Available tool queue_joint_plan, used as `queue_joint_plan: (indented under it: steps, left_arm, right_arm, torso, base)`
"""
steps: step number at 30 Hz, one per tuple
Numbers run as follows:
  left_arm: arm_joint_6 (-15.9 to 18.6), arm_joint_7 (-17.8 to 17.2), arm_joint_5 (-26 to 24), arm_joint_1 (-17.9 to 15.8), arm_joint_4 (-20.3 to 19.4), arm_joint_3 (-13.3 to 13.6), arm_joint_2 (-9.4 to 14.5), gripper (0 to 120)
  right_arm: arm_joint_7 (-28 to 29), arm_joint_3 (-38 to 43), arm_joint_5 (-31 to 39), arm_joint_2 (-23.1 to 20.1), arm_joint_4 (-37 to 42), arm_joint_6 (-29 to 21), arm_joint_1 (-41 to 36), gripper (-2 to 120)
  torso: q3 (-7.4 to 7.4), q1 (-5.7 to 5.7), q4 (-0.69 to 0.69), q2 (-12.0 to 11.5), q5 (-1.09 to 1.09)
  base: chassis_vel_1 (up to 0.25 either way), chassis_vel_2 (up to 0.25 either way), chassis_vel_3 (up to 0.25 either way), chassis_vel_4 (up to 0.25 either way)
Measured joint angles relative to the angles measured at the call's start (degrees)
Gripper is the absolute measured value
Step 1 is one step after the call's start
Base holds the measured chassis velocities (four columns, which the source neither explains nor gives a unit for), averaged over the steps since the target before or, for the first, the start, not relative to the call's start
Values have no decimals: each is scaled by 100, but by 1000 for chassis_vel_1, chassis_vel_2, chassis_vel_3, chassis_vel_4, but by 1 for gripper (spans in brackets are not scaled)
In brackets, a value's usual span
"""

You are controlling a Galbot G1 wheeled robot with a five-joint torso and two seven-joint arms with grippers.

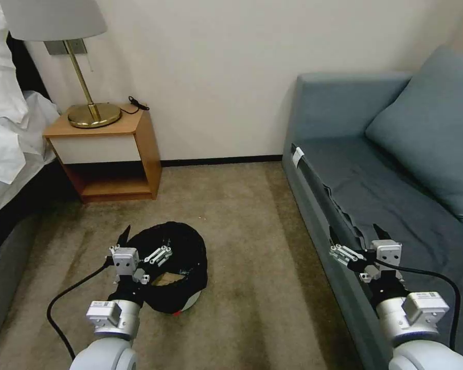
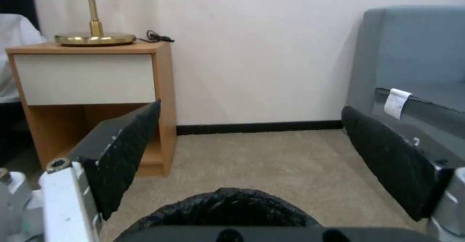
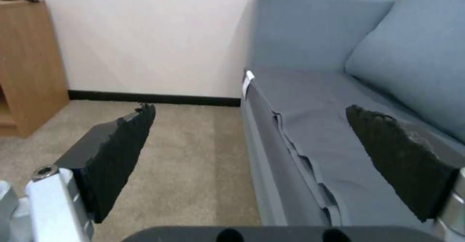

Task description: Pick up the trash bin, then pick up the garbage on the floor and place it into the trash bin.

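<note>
The trash bin (image 1: 188, 246) stands on the carpet, its white wall (image 1: 193, 302) showing under a crinkly black bag. A piece of brown paper garbage (image 1: 165, 280) lies inside it. A small red scrap (image 1: 176, 311) peeks out at the bin's near foot. My left gripper (image 1: 146, 241) hovers open over the bin's near-left rim. In the left wrist view the left gripper (image 2: 252, 140) has its fingers spread wide, with the black bag (image 2: 227, 205) just below them. My right gripper (image 1: 356, 234) hangs open over the sofa's front edge, holding nothing; the right wrist view shows the same gripper (image 3: 252, 144).
A grey-blue sofa (image 1: 396, 185) with a cushion (image 1: 437, 128) runs along the right. A wooden nightstand (image 1: 113, 154) carrying a brass lamp (image 1: 93, 114) stands at the back left beside a bed (image 1: 5, 139). Open carpet (image 1: 242, 216) lies between them.
</note>
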Motion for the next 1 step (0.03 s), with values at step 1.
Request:
queue_joint_plan:
  steps: [1]
  left_arm:
    - [0, 0, 0, 0, 0, 0, 0, 100]
  right_arm:
    - [0, 0, 0, 0, 0, 0, 0, 100]
  torso:
    - [0, 0, 0, 0, 0]
  base:
    - [0, 0, 0, 0]
